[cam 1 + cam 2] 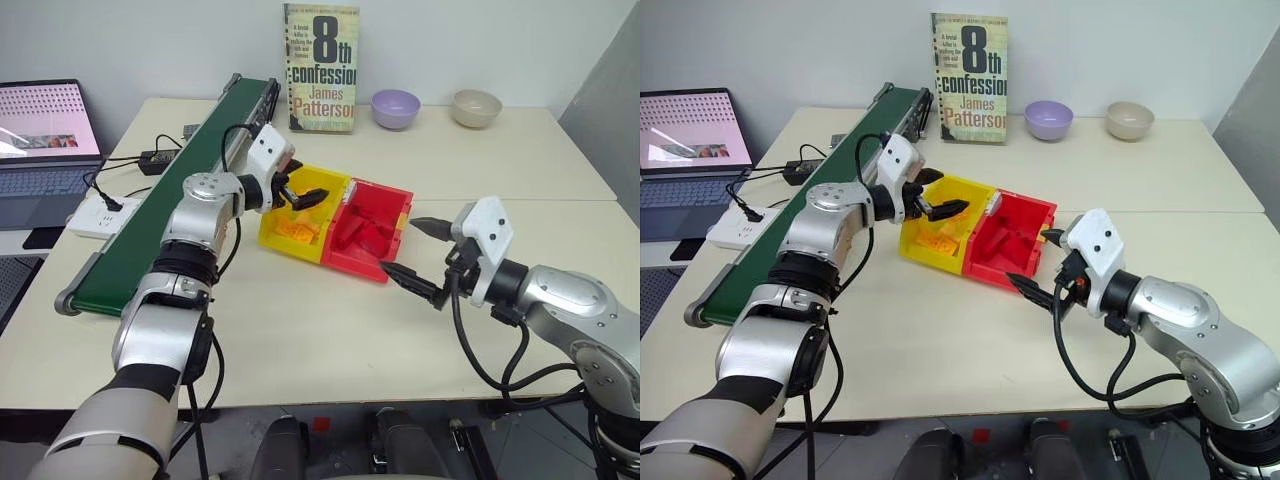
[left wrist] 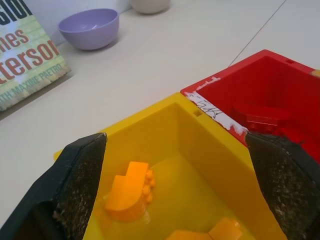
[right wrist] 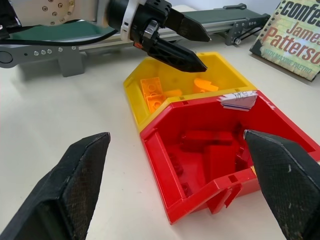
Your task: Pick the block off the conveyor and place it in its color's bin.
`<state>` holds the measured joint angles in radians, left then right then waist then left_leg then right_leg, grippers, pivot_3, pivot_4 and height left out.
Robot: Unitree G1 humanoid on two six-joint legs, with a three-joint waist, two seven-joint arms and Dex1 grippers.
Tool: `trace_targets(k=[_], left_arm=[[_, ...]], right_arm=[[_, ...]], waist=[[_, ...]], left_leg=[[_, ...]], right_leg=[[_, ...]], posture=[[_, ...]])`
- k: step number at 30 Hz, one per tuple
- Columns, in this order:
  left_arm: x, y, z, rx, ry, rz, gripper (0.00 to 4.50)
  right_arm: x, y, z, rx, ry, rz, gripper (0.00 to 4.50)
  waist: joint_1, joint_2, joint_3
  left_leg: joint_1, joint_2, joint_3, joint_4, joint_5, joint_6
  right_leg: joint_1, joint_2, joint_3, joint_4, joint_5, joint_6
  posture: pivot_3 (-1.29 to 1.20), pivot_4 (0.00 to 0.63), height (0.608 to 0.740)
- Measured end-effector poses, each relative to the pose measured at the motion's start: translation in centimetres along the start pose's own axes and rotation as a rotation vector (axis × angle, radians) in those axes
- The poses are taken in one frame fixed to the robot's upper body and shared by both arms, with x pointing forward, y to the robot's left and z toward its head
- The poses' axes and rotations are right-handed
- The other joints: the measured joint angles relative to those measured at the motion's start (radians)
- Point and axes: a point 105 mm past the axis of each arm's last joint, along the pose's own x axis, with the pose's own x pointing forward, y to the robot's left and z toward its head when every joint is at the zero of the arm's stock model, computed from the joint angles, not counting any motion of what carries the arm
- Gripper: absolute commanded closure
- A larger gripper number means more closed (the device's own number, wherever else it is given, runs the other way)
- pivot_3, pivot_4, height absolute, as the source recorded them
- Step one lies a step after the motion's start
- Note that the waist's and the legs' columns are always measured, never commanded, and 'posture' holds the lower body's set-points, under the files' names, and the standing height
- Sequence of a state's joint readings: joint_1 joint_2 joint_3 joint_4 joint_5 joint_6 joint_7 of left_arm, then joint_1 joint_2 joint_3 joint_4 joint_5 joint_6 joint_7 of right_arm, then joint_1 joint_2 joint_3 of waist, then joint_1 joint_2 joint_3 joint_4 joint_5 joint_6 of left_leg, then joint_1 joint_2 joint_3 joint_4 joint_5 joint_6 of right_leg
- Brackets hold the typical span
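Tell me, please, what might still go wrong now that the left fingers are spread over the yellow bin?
The open left gripper hangs low over the yellow bin; pulling back carelessly, its fingers could catch the rim and drag both joined bins. The right gripper waits open close to the red bin and could nudge it. Orange bricks lie loose inside; a jolt might spill them.

The yellow bin (image 1: 283, 208) is showing yellow-orange studded bricks (image 3: 154, 90) inside; the joined bin (image 1: 378, 238) is showing red. The conveyor (image 1: 160, 215) belt is looking dark green, the bowl (image 1: 395, 107) lilac, the worktop (image 1: 330, 330) cream.
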<state>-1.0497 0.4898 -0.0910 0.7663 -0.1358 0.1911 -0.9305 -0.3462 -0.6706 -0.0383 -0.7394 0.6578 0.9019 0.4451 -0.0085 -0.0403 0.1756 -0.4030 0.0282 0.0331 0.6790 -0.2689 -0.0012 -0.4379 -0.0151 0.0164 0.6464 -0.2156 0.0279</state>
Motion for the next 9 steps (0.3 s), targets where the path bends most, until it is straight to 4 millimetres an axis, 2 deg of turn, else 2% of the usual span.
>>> trace_targets(k=[1,4,9], left_arm=[[-1.7,0.0,0.0,0.035,0.019,-0.035,0.01],[-5.2,-0.4,-0.4,0.076,0.087,-0.111,0.01],[-8.7,-2.8,-0.8,0.129,0.172,-0.224,0.01]], right_arm=[[0.0,-0.3,0.2,-0.018,0.007,0.017,0.00],[-0.3,-1.8,0.3,-0.036,0.032,0.003,0.00],[-0.3,-2.5,0.3,-0.040,0.043,0.064,0.00]], waist=[[-0.009,0.001,0.000],[-0.019,0.001,0.000],[-0.015,0.001,0.001]], left_leg=[[0.000,0.000,0.002,0.000,0.000,0.000],[0.001,0.002,-0.001,-0.002,0.000,0.000],[0.001,0.002,-0.001,-0.001,0.000,0.000]], right_leg=[[-0.001,0.001,0.001,0.000,0.000,0.000],[-0.001,0.001,0.000,0.001,-0.001,-0.001],[-0.001,0.000,0.000,0.002,-0.001,-0.002]], posture=[[0.00,0.150,0.740],[0.00,0.150,0.740],[0.00,0.150,0.740]])
